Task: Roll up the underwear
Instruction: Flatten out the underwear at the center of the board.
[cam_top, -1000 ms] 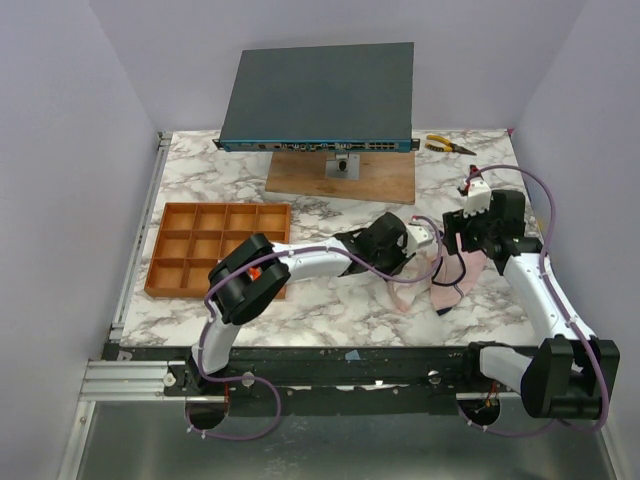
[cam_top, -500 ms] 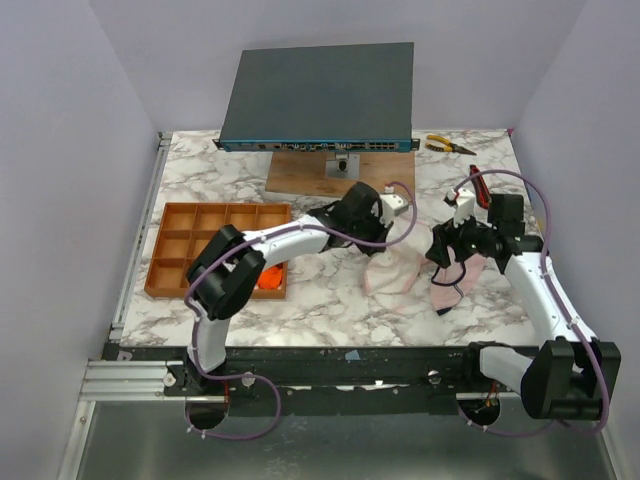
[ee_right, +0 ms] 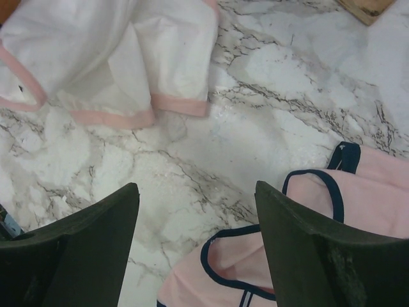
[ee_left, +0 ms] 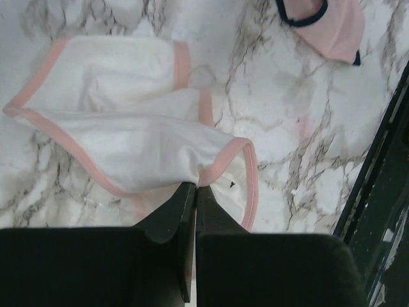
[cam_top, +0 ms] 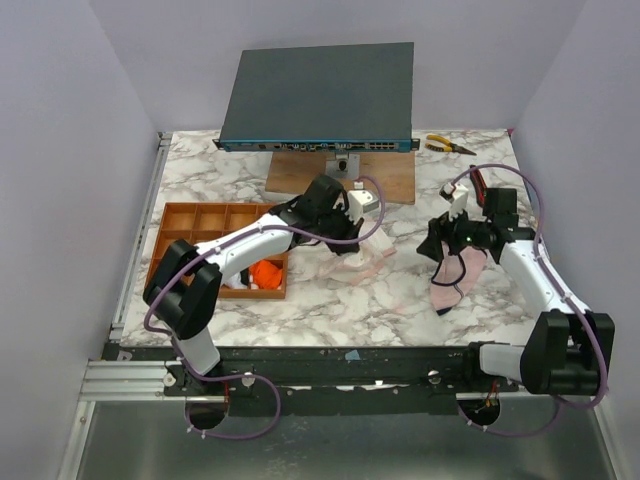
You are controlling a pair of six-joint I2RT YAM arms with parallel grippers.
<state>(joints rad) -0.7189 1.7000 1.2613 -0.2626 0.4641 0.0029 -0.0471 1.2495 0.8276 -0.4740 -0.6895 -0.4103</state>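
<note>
Left wrist view: left gripper (ee_left: 195,187) pinches cream underwear (ee_left: 128,147) by its pink hem mid-frame, cloth unrolled; right wrist view: right gripper (ee_right: 198,236) gaping above pink pair (ee_right: 358,192) lower right, unrolled too, so rolling looks barely begun

Table (cam_top: 330,310): bears everything listed; arm bases at its near edge.
Tray (cam_top: 195,222): on the table's left half, close to the left edge.
Underwear in the tray (cam_top: 265,273): nearest row, rightmost compartment; partly behind the left arm.
Middle underwear (cam_top: 362,262): on the table, right of the tray, before the wooden board (cam_top: 340,178).
Right underwear (cam_top: 455,285): right of the middle underwear, apart from it.
Left gripper (ee_left: 195,187): over the middle underwear, pinching its hem.
Right gripper (ee_right: 197,192): above the bare strip between those two garments, jaws apart.
Flat box (cam_top: 320,95): rear centre, over the wooden board.
Pliers (cam_top: 447,146): rear right, beside the flat box.
</note>
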